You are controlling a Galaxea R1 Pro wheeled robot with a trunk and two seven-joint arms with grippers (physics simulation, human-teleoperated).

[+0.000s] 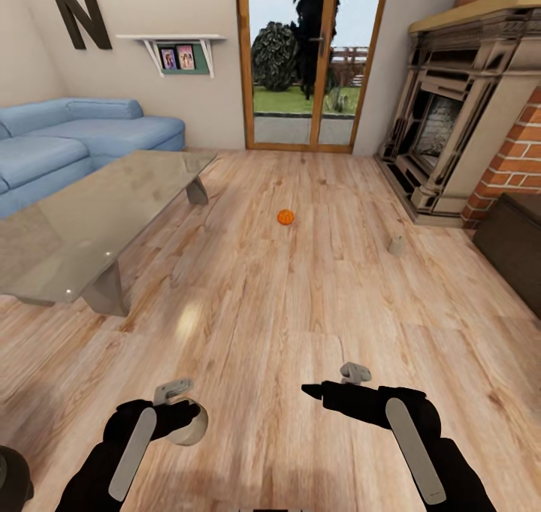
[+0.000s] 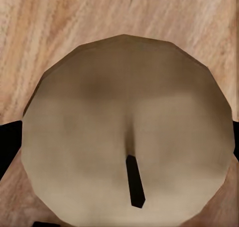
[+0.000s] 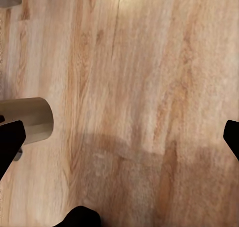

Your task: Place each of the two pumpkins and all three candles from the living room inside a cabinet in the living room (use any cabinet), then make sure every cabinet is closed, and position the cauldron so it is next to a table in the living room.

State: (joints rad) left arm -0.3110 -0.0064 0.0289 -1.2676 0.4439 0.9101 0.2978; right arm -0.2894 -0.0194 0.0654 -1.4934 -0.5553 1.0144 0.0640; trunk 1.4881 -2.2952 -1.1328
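Note:
My left gripper [image 1: 188, 420] is shut on a beige candle [image 1: 189, 426], low over the wood floor. The left wrist view looks down on that candle [image 2: 127, 132] and its dark wick, with black fingertips [image 2: 7, 142] at either side. My right gripper [image 1: 315, 392] hangs open and empty beside it; its wrist view shows fingertips [image 3: 10, 142] wide apart and the held candle [image 3: 27, 119] off to one side. An orange pumpkin [image 1: 285, 217] lies on the floor mid-room. Another candle [image 1: 397, 245] stands near the fireplace. The glass table [image 1: 68, 227] is at left, the dark cabinet [image 1: 517, 251] at the right edge. The cauldron is partly in view at the bottom-left edge.
A blue sofa [image 1: 75, 137] sits behind the table. A brick fireplace [image 1: 458, 121] fills the right wall, and a glass door [image 1: 312, 61] is straight ahead. Open wood floor [image 1: 300, 309] stretches between my grippers and the pumpkin.

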